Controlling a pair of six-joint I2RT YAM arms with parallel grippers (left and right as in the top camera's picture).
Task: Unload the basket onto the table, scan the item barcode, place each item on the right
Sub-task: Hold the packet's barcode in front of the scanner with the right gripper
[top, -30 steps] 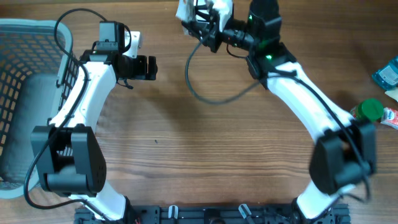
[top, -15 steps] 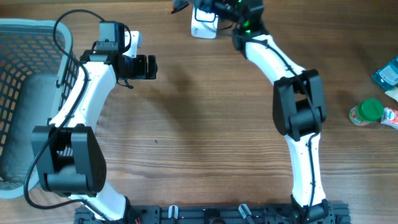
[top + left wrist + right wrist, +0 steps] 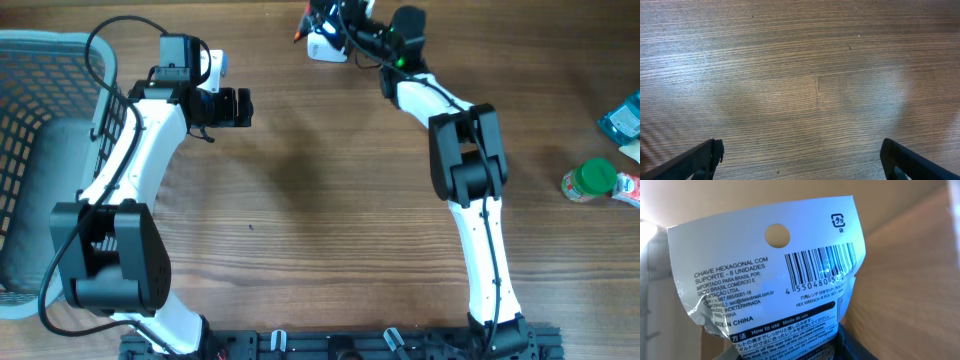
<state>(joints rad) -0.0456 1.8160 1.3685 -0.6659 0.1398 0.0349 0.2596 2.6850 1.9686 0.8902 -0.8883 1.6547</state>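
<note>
Right pincer [image 3: 335, 22] grips the hex-wrench pack [image 3: 765, 275], its long axis pointing to 12 o'clock in the wrist view. Left pincer [image 3: 800, 155] stands open.

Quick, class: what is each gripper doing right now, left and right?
Left gripper: open, holding nothing.
Right gripper: closed on the packet.

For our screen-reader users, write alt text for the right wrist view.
The creased white back of a hex wrench package fills most of the frame, its barcode and printed text facing the camera. A wooden table shows at the right.
</note>
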